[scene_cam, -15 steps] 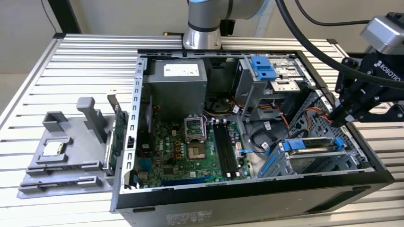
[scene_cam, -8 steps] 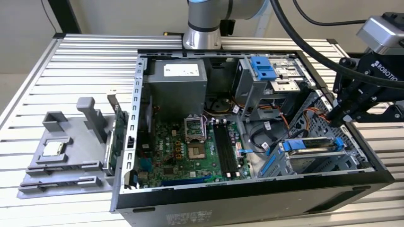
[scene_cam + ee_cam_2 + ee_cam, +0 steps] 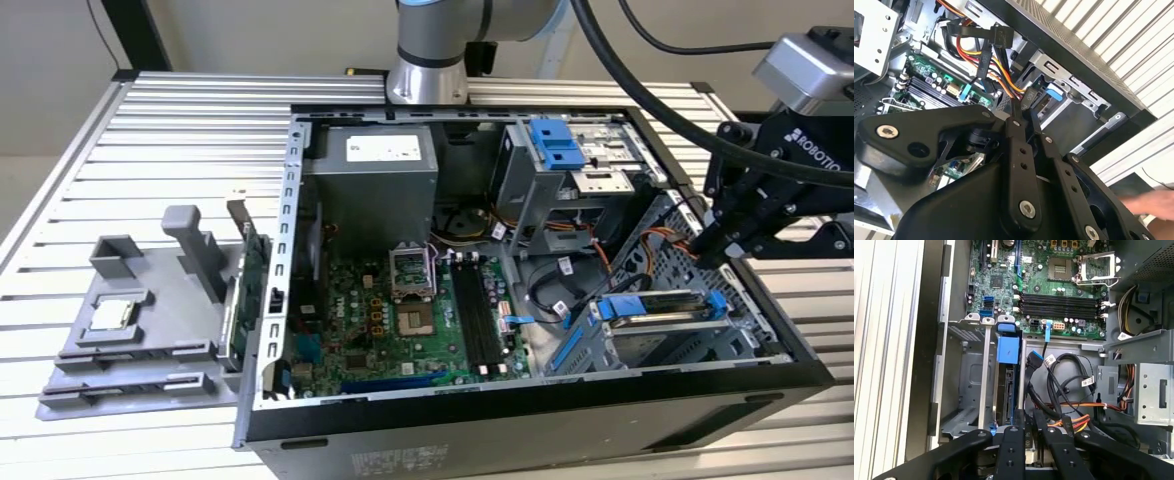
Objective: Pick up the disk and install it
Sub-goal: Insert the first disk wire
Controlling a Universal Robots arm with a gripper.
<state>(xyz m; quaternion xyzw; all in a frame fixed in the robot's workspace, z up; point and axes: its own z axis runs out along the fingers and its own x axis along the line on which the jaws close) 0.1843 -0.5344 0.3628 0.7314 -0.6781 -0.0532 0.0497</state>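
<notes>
The disk [image 3: 654, 308], silver with blue rails, lies in the drive cage [image 3: 627, 345] at the front corner of the open computer case, on the exterior view's right. In the first wrist view the disk [image 3: 1006, 390] stands edge-on in its slot under a blue tab [image 3: 1007, 347]. My gripper [image 3: 703, 252] hangs just above the disk's end nearest the case wall, beside the orange cables. In both wrist views the black fingers [image 3: 1016, 130] converge to a narrow tip, and the gripper [image 3: 1028, 422] looks shut on the black connector of the orange and yellow cables.
The motherboard [image 3: 400, 310] fills the case floor, with a grey power-supply box [image 3: 374, 170] behind it. A second cage with a blue latch [image 3: 554, 145] stands at the back. A grey fixture [image 3: 134, 320] holding a small chip [image 3: 110, 315] sits outside. A blurred hand [image 3: 1154, 205] shows beyond the case.
</notes>
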